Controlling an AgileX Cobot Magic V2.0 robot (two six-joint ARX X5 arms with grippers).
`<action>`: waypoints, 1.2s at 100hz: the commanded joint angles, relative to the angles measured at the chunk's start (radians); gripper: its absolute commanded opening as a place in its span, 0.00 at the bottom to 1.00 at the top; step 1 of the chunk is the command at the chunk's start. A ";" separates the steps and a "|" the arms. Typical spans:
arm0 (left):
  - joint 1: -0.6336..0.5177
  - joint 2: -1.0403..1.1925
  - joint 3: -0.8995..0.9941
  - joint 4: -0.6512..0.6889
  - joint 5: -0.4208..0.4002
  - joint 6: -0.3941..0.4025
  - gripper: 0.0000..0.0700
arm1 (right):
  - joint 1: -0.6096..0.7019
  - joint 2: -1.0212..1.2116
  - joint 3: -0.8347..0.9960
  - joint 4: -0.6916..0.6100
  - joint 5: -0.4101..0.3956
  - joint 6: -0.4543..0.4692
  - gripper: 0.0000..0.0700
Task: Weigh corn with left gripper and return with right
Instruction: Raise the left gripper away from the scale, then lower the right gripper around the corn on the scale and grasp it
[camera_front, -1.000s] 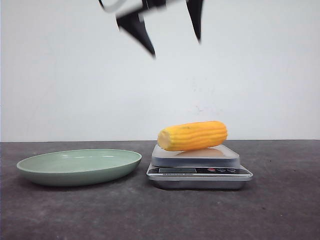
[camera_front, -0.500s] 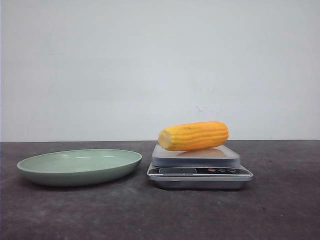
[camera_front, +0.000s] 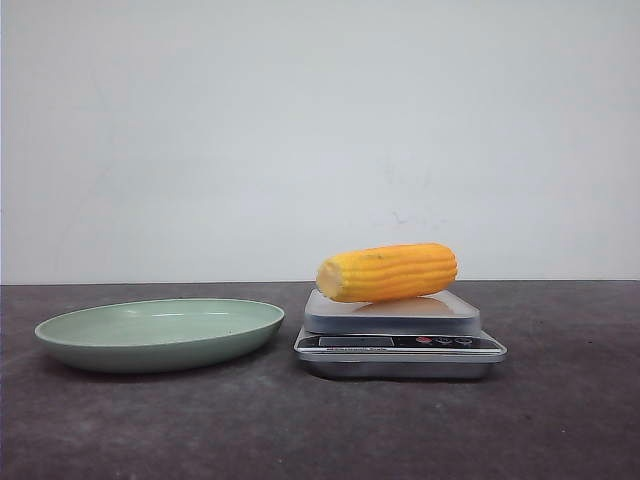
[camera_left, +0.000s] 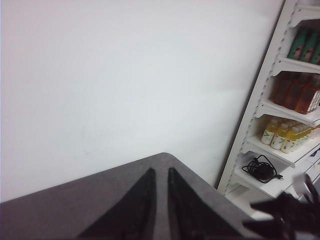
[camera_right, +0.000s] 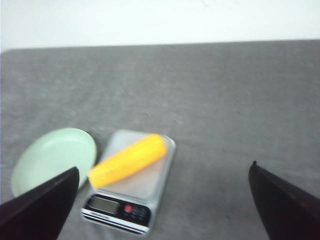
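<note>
The corn (camera_front: 388, 272) lies on its side on the silver scale (camera_front: 400, 345), its pale cut end toward the plate. No gripper touches it, and neither arm shows in the front view. My right gripper (camera_right: 164, 167) hangs high above the table, open wide, with the corn (camera_right: 127, 160) and scale (camera_right: 150, 187) seen below between its fingers (camera_right: 40, 207). My left gripper (camera_left: 160, 171) is lifted away, aimed at a far table corner (camera_left: 165, 156). Its two dark fingers (camera_left: 145, 200) stand close together with a thin gap and hold nothing.
A shallow green plate (camera_front: 160, 333) sits on the dark table just left of the scale, also in the right wrist view as the plate (camera_right: 52, 155). A white shelf (camera_left: 280, 125) with bottles and a black cable stands beyond the table corner.
The open left gripper that hung at the top of the front view a second ago has gone up out of that view. Corn, scale and plate have not moved.
</note>
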 joint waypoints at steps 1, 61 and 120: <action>-0.008 -0.064 -0.095 -0.057 -0.004 0.009 0.00 | 0.009 0.022 0.019 0.050 -0.054 0.046 0.98; -0.008 -0.699 -0.940 -0.057 -0.164 -0.096 0.00 | 0.413 0.504 0.019 0.291 0.176 0.404 0.94; -0.008 -0.736 -0.953 -0.057 -0.163 -0.041 0.00 | 0.457 0.917 0.019 0.353 0.150 0.723 0.84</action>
